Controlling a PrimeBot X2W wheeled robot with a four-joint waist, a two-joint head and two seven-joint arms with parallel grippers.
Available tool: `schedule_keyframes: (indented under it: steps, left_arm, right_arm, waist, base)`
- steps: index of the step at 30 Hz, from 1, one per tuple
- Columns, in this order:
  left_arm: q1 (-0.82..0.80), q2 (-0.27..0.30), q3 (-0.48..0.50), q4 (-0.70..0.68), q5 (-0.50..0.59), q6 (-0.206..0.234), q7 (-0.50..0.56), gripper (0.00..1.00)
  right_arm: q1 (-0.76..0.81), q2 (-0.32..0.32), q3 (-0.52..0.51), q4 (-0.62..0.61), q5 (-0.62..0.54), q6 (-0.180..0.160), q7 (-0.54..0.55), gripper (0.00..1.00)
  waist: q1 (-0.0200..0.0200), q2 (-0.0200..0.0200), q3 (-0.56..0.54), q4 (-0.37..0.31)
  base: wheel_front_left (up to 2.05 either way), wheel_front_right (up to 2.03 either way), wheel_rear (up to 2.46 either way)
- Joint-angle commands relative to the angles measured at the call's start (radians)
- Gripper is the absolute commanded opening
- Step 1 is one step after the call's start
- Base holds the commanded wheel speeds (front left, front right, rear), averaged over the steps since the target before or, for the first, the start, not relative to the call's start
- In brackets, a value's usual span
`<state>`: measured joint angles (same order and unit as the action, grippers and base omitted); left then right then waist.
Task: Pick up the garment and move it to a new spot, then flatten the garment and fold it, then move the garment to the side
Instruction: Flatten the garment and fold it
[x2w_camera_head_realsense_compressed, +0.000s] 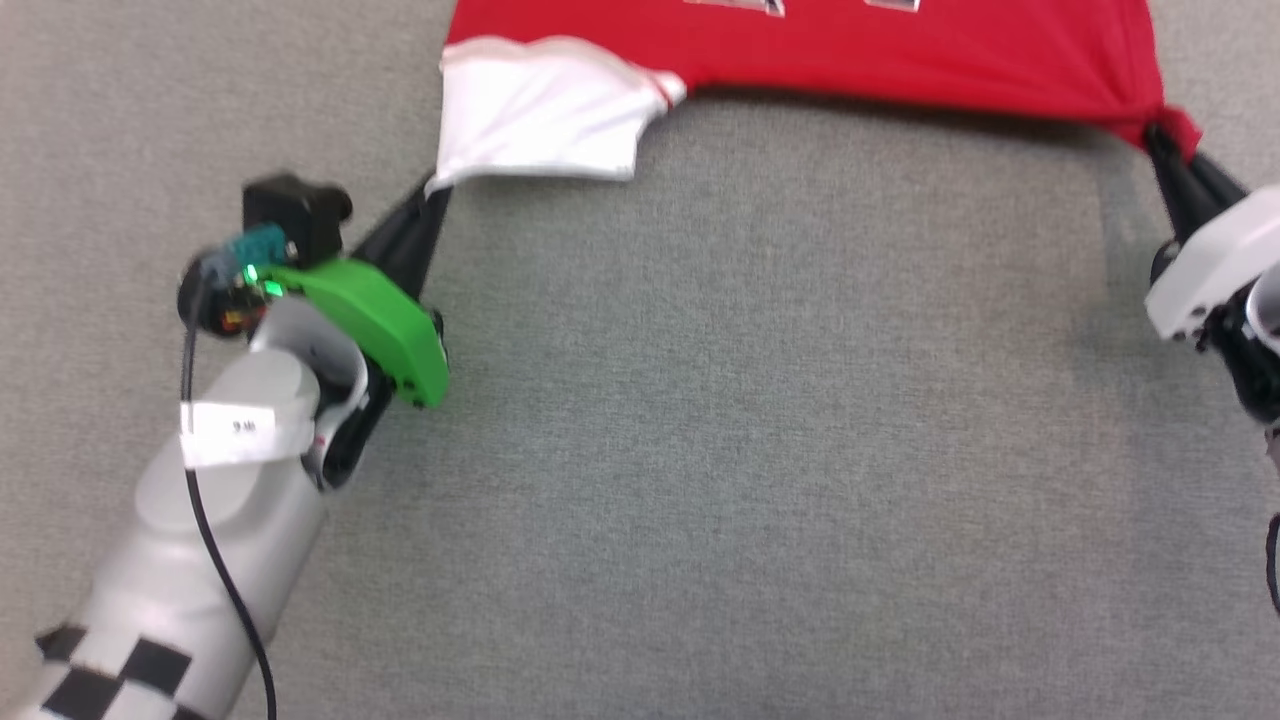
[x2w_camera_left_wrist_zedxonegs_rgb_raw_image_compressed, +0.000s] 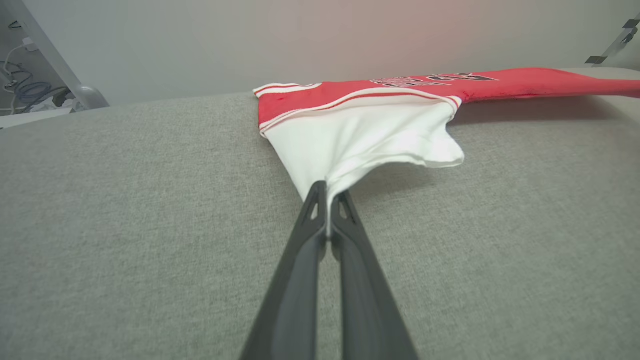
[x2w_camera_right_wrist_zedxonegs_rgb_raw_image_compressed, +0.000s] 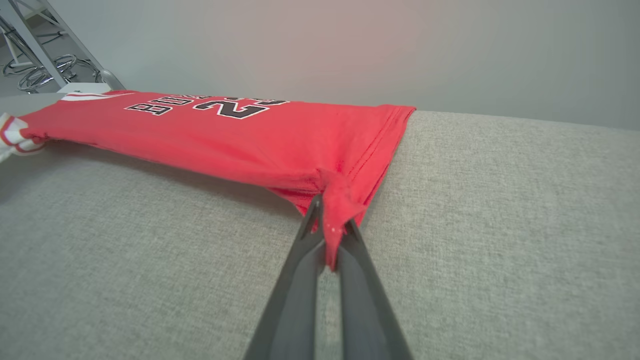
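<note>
Closed tight, my left gripper (x2w_camera_head_realsense_compressed: 433, 190) and right gripper (x2w_camera_head_realsense_compressed: 1160, 135) pinch near corners of the garment (x2w_camera_head_realsense_compressed: 850, 45); I should pull evenly.

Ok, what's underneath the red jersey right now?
The grey fabric surface shows under the garment where its near edge is lifted, in shadow. Anything beneath the flat far part is covered.

Pinching garment (x2w_camera_head_realsense_compressed: 900, 50) (taut): left gripper (x2w_camera_head_realsense_compressed: 434, 192), right gripper (x2w_camera_head_realsense_compressed: 1157, 138).

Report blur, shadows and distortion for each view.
Head view: slightly soft, even light, the garment casts a shadow on the grey surface. Left wrist view: wide-angle curve, left gripper blurred toward its base. Right wrist view: lettering sharp, pinkish cast on wall.
</note>
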<state>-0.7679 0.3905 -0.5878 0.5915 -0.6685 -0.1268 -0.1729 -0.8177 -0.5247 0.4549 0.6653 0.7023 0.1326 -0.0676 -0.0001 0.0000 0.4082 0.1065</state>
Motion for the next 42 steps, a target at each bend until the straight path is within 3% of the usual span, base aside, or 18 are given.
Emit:
schedule_keyframes:
  steps: [1,14,20,33,42]
  left_arm:
    - [0.051,0.021,-0.006,-0.017,-0.013,0.005,0.014,0.00]
    - [0.423,0.143,-0.061,-0.308,-0.126,0.031,0.198,0.00]
    - [0.591,0.214,-0.062,-0.473,-0.186,0.075,0.247,0.00]
    - [0.841,0.334,-0.071,-0.686,-0.273,0.146,0.307,0.00]
    - [0.982,0.400,-0.068,-0.780,-0.360,0.155,0.323,0.00]
  right_arm:
    - [0.039,-0.013,0.004,-0.005,0.016,-0.002,-0.009,0.00]
    - [0.354,-0.020,0.032,-0.023,0.151,-0.002,-0.017,0.00]
    - [0.467,-0.024,0.035,-0.057,0.196,-0.002,-0.015,0.00]
    - [0.724,-0.079,0.025,-0.260,0.287,-0.002,0.071,0.00]
    - [0.898,-0.112,-0.031,-0.386,0.318,-0.002,0.124,0.00]
  waist:
    - [0.0001,0.0000,-0.104,0.027]
    - [0.0001,0.0000,-0.311,0.046]
    - [0.0001,0.0000,-0.376,0.031]
    - [0.0001,0.0000,-0.485,-0.001]
    - [0.0001,0.0000,-0.514,-0.025]
  base:
    - [0.00,0.00,0.00]
    - [0.00,0.00,0.00]
    - [0.00,0.00,0.00]
    - [0.00,0.00,0.00]
    - [0.00,0.00,0.00]
